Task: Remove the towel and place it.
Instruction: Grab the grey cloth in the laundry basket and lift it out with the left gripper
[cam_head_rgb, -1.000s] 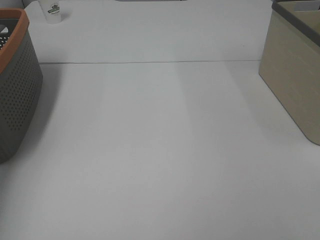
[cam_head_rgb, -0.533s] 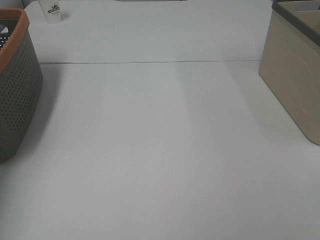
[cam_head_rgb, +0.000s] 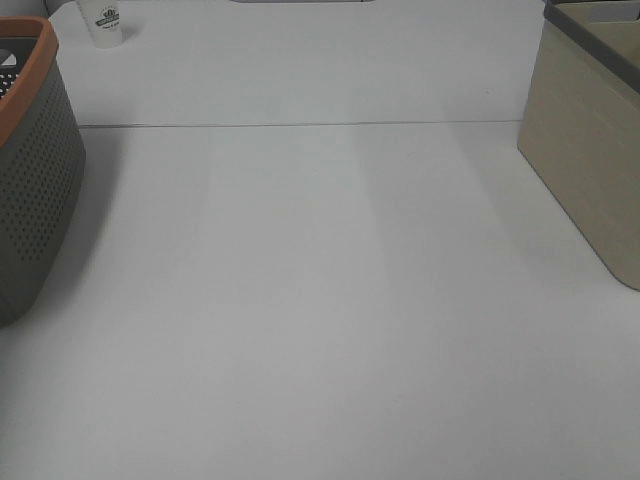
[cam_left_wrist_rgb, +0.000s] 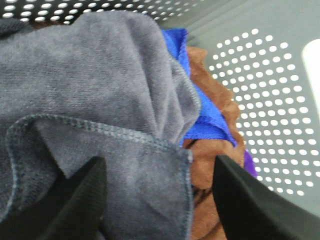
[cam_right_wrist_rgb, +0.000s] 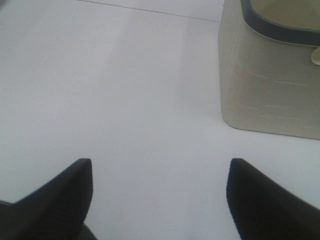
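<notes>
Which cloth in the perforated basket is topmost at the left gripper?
The charcoal-grey towel: it lies over the blue cloth, brown cloth and purple cloth, framed between the left gripper's open fingers.

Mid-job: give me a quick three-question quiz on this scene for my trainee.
1. True or false: the left gripper has its jaws shut on the grey towel.
2. Which cloth lies right under the towel? A) blue cloth B) white cloth C) green cloth
3. Fill in: the right gripper is above the bare ____, near the beige bin.
Key: 1 false, jaws open; 2 A; 3 table.
</notes>
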